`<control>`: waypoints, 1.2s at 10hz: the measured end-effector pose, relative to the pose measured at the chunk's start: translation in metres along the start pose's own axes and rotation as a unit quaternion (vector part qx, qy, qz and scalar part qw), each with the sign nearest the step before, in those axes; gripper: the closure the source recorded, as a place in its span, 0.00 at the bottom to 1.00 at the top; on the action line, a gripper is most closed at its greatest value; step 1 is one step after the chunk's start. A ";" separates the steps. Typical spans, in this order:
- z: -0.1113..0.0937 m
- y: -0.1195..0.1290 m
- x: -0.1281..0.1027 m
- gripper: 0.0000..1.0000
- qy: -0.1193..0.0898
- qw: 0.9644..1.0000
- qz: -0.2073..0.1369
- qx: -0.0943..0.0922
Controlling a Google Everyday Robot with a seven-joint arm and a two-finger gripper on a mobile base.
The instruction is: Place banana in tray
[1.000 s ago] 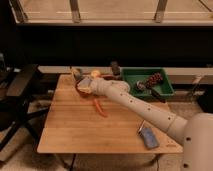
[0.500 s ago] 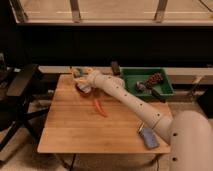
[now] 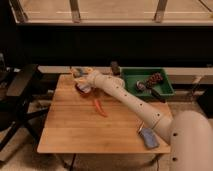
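While the gripper [image 3: 81, 78] hung at the banana [image 3: 78, 71], well left of the tray [image 3: 145, 69], its grasp could not be told.

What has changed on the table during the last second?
The arm swung toward the table's far edge and its shoulder came further into view; the gripper stays over the dark-red bowl. No grasp or release shows. The orange piece, green tray and blue object did not move.
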 end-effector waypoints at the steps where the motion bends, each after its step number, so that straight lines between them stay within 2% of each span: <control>1: 0.000 -0.001 0.000 0.35 0.002 1.000 -0.001 -0.001; 3: 0.006 -0.005 0.000 0.35 0.037 0.999 -0.037 -0.006; 5: 0.014 -0.007 0.000 0.35 0.070 0.995 -0.069 -0.014; 6: 0.016 -0.009 0.000 0.35 0.077 0.994 -0.075 -0.015; 9: 0.027 -0.017 0.005 0.35 0.078 0.994 -0.072 -0.014; 12: 0.044 -0.021 0.010 0.35 0.055 0.997 -0.046 -0.010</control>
